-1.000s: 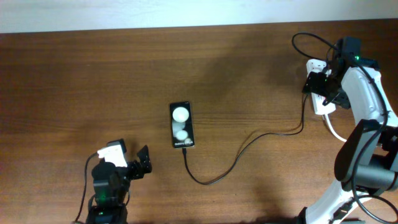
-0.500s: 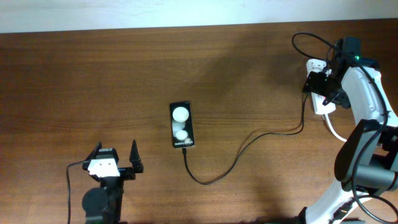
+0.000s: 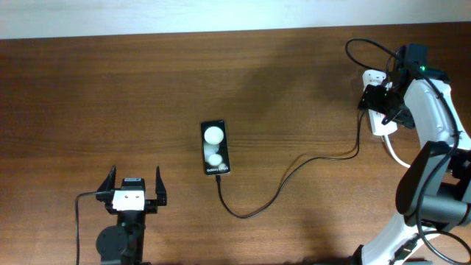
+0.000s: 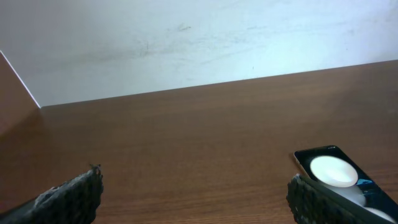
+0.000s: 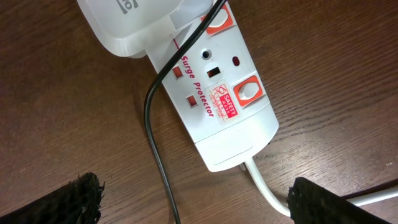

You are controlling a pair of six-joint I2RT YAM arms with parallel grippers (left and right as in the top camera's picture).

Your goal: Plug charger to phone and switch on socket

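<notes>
The phone [image 3: 215,148] lies face up mid-table, lettering toward the near edge; its far end shows in the left wrist view [image 4: 336,177]. The thin black charger cable [image 3: 280,190] runs from the phone's near end in a loop to the socket [image 3: 380,126] at the far right. I cannot tell whether its tip is seated in the phone. My left gripper [image 3: 135,185] is open and empty, left of and nearer than the phone. My right gripper [image 3: 383,101] is open just above the socket [image 5: 214,87], whose red switches show, with the cable [image 5: 155,130] crossing it.
A white charger plug [image 5: 130,25] sits in the strip's far outlet. The thick white cord [image 5: 270,190] leaves the strip's end and curves toward the right arm's base [image 3: 430,199]. A pale wall [image 4: 186,37] borders the table's far edge.
My left gripper has tilted up from pointing forward and down at the table to pointing at the far wall, and moved left, away from the phone. The right arm, phone and cable have not moved.
</notes>
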